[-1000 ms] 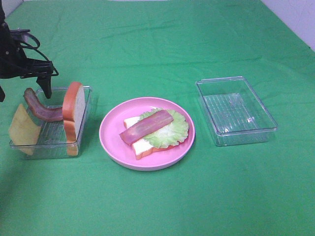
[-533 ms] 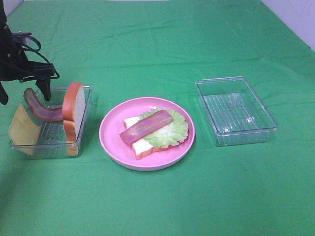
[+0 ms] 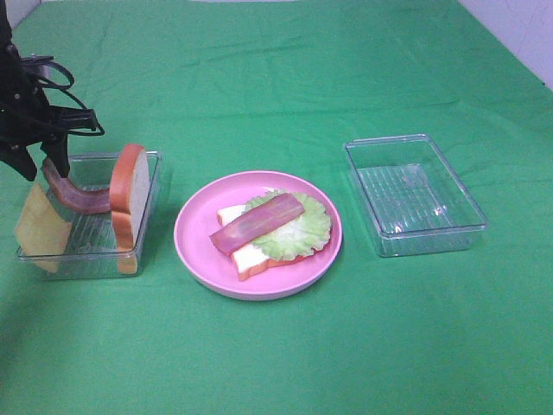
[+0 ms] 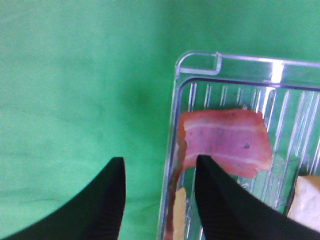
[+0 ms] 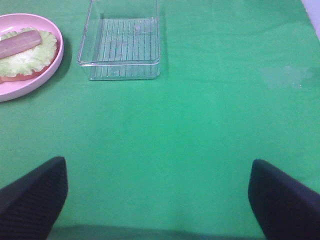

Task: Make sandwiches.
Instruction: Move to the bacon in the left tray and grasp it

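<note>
On the pink plate (image 3: 194,233) the sandwich stack shows a white bread slice (image 3: 246,257), ruffled lettuce (image 3: 298,229) and one bacon strip (image 3: 257,222) on top. The left clear tray (image 3: 86,259) holds a second bacon strip (image 3: 82,199), an upright bread slice (image 3: 130,194) and a yellow cheese square (image 3: 39,226) leaning at its left end. My left gripper (image 3: 45,166) hangs over that tray's far left corner. In the left wrist view its fingers (image 4: 107,200) stand partly apart, straddling the tray wall beside the bacon's (image 4: 225,142) raised end. My right gripper (image 5: 157,200) is open over bare cloth.
A second clear tray (image 3: 432,238) stands right of the plate, with nothing in it; the right wrist view shows the tray (image 5: 120,70) ahead, with the plate (image 5: 20,90) beside it. Green cloth covers the whole table.
My left gripper has stayed over the bacon's raised end at the tray corner, and its jaws have narrowed. Plate, stack and right gripper are unchanged.
</note>
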You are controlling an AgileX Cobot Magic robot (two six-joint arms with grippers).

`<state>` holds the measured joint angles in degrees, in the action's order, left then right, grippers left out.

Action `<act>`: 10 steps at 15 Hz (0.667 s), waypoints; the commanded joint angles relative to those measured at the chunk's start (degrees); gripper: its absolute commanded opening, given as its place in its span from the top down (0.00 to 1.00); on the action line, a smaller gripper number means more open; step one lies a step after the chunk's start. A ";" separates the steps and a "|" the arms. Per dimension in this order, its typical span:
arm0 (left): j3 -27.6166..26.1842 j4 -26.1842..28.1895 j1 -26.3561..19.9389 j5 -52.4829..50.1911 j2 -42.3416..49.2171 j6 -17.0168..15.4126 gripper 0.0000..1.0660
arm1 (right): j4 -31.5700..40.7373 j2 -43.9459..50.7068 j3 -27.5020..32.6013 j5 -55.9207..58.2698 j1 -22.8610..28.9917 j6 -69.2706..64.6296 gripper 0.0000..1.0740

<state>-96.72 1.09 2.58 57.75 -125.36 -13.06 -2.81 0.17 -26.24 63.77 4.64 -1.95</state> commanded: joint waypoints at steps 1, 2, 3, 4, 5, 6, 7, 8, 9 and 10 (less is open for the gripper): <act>-0.29 0.40 0.34 -1.72 0.00 -1.83 0.68 | 0.40 1.95 0.23 -0.69 -0.11 0.57 0.12; -0.29 0.97 0.34 -1.89 0.00 -2.18 0.70 | 0.40 1.95 0.23 -0.69 -0.11 0.57 0.12; -0.29 1.78 0.34 -1.89 0.00 -2.29 0.71 | 0.40 1.95 0.23 -0.69 -0.11 0.57 0.12; -0.29 2.58 0.34 -1.89 0.00 -2.29 0.71 | 0.40 1.95 0.23 -0.69 -0.11 0.57 0.12; -0.29 3.09 0.34 -1.89 0.00 -2.29 0.73 | 0.40 1.95 0.23 -0.69 -0.11 0.57 0.12; -0.29 3.21 0.34 -1.83 0.00 -2.29 0.77 | 0.40 1.95 0.23 -0.69 -0.11 0.57 0.12; -0.29 3.21 0.34 -1.60 0.00 -2.29 0.83 | 0.40 1.95 0.23 -0.69 -0.11 0.57 0.12; -0.29 3.15 0.34 -1.32 0.00 -2.29 0.91 | 0.40 1.95 0.23 -0.69 -0.11 0.57 0.12; -0.29 3.09 0.34 -0.80 0.00 -2.29 1.00 | 0.40 1.95 0.23 -0.69 -0.11 0.57 0.12; -0.29 3.09 0.34 -0.74 0.00 -2.29 1.00 | 0.40 1.95 0.23 -0.69 -0.11 0.57 0.12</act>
<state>-96.72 3.72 2.58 56.61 -125.36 -14.84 -2.81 0.17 -26.24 63.77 4.64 -1.95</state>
